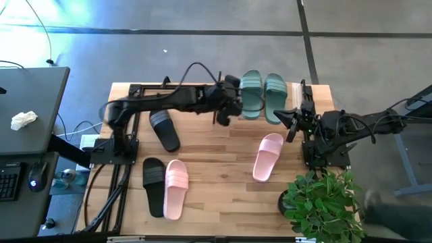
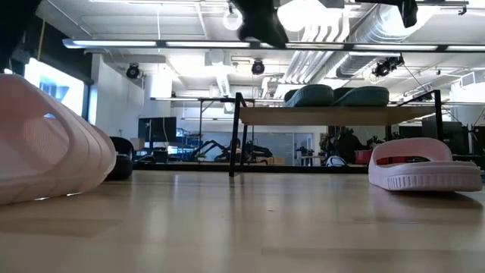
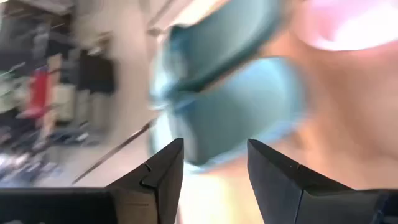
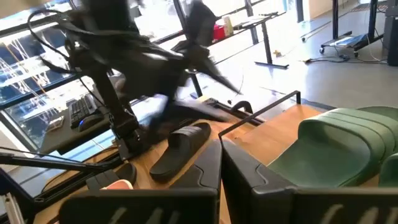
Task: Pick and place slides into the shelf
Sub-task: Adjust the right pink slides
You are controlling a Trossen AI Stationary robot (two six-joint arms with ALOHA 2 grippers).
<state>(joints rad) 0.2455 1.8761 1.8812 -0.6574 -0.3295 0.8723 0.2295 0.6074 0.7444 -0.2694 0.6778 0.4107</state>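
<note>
Butcher-block bench (image 1: 223, 182) fills the middle of the high view, with grey floor around it and a potted plant (image 1: 320, 202) at lower right. At top centre the shelf (image 1: 290, 91) already carries the sage-green pair (image 1: 262, 94) side by side on its top board, so two of six slides look placed. Four are left on the bench: a black slide (image 1: 164, 129) left of centre, another black slide (image 1: 154, 185) and a pink slide (image 1: 176, 188) together at lower left, and a pink slide (image 1: 268, 156) right of centre. The left arm reaches across the upper middle, its left pincer (image 3: 214, 168) spread and empty just beside the green pair. The right arm sits folded at the right edge, its right pincer (image 4: 221, 165) pressed together, holding nothing.
</note>
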